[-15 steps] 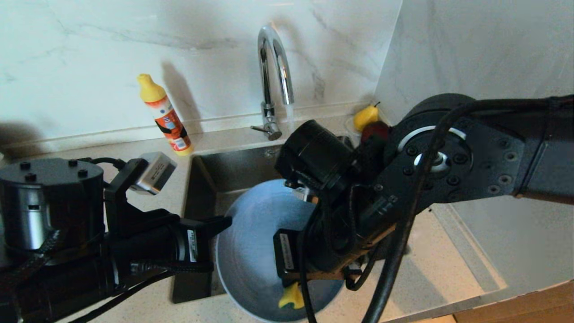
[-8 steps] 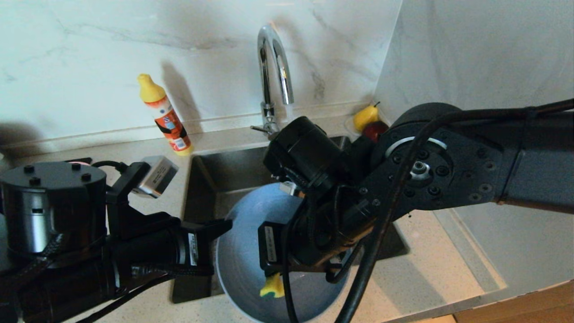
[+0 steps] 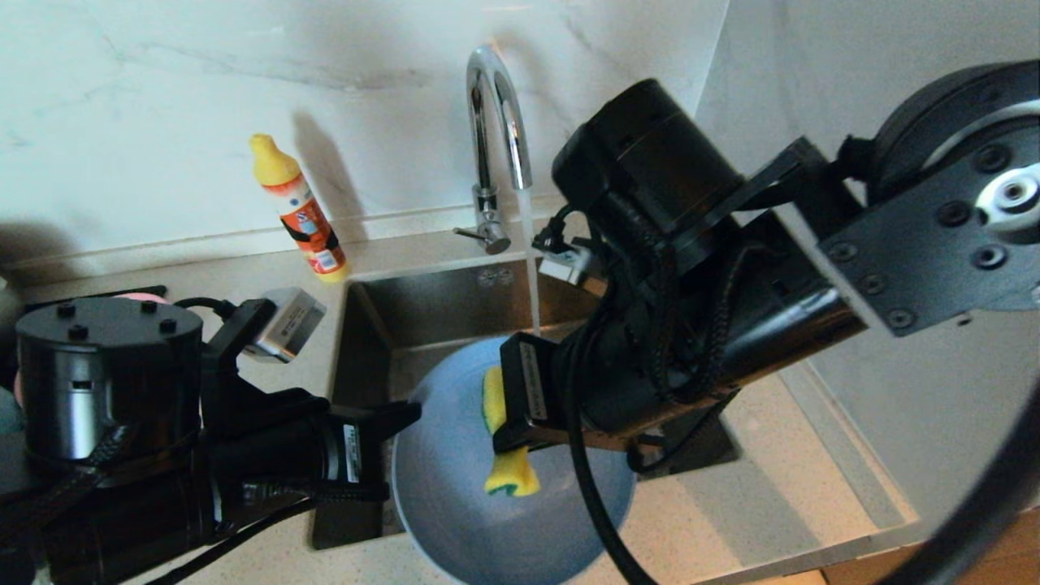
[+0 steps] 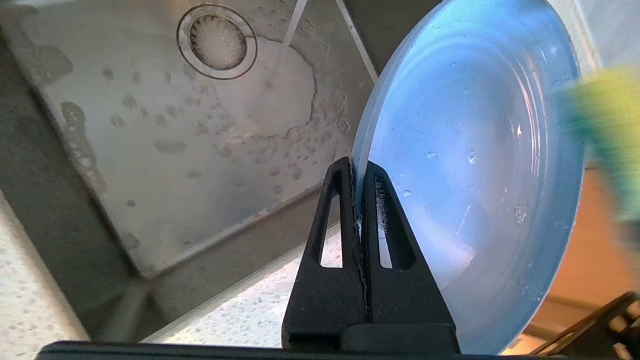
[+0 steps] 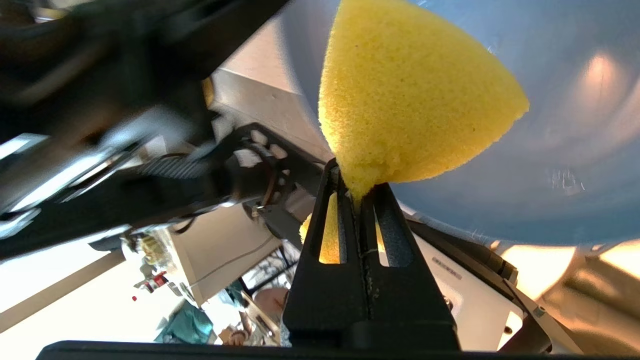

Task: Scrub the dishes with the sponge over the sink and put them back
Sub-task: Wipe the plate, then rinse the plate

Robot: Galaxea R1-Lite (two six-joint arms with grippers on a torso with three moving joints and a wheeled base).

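The light-blue plate stands tilted on edge over the near rim of the sink. The left gripper, reaching in from the left, is clamped on the plate's left rim. The right gripper pinches the yellow sponge, which is held clear of the plate's upper face. Farther back, water runs from the chrome tap into the basin. An orange bottle stands by the far wall, left of the tap
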